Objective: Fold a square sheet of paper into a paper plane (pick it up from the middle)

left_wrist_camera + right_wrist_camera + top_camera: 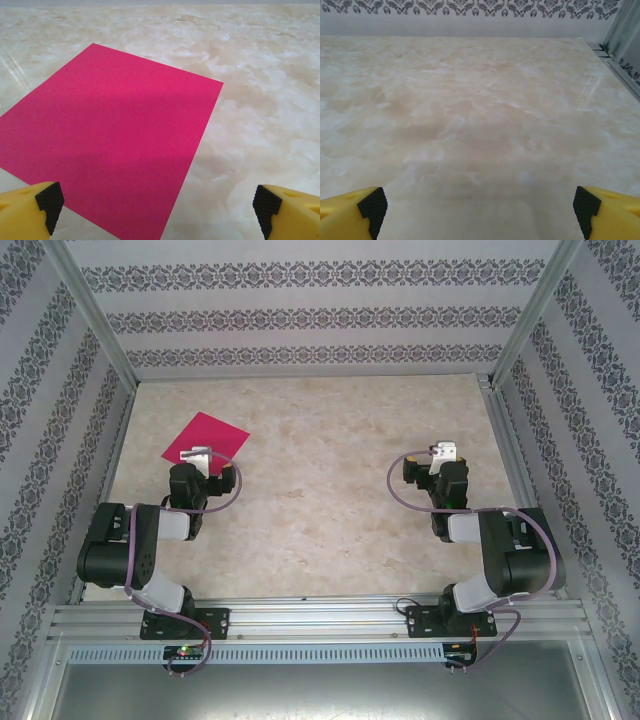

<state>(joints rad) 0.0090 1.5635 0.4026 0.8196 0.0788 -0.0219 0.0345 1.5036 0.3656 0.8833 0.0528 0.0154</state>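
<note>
Top external view, starting at your near edge: both arm bases are bolted to the metal rail (320, 615), left base at 7 o'clock of the table (330, 490), right base at 5 o'clock. Each arm is folded back on itself and reaches forward over the marbled top.

You see the left gripper (197, 454) at 10 o'clock and the right gripper (443, 450) between 2 and 3 o'clock, well apart from each other.

On the left wrist view, the left gripper (157, 205) has its jaws spread wide and grips nothing; the black pads (50, 200) sit at the two bottom corners. The square sheet of paper (110, 135) lies flat and unfolded on the table (260, 100), running from 6 o'clock up to 11 o'clock, with a band of shadow across it.

On the right wrist view, the right gripper (479, 205) is equally wide and empty over the bare table (470, 125).

From above, the square sheet of paper (212, 430) sits as a diamond, its near edge under the left gripper's tips. Beyond it stands the patterned wall (320, 315).
</note>
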